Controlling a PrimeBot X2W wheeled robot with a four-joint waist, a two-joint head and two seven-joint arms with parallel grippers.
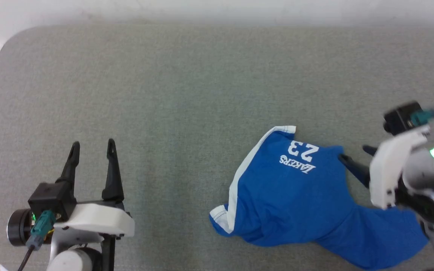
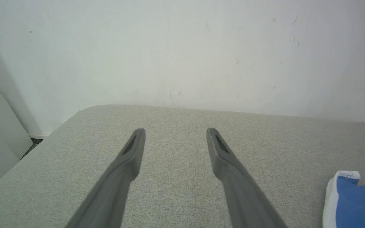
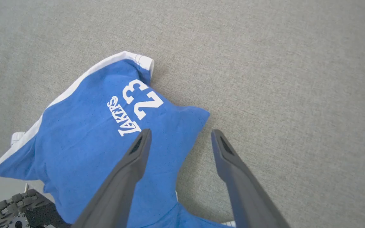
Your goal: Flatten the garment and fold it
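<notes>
One garment (image 1: 296, 195), two end effectors (image 1: 92, 145) (image 1: 353, 152)

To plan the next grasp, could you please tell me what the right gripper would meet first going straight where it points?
Likely the shorts: the open right gripper points down at their edge, partly over the bare grey surface; depth is unclear.

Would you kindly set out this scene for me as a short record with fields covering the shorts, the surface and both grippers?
surface: grey fabric surface, white wall behind
garment: blue basketball shorts, crumpled, on the robot's right side
lettering: LAKERS 23 print, white, facing up
left gripper: open, empty, over bare surface, apart from the shorts
right gripper: open, empty, one finger over the shorts, the other over the surface
task state: not yet flattened or folded
</notes>
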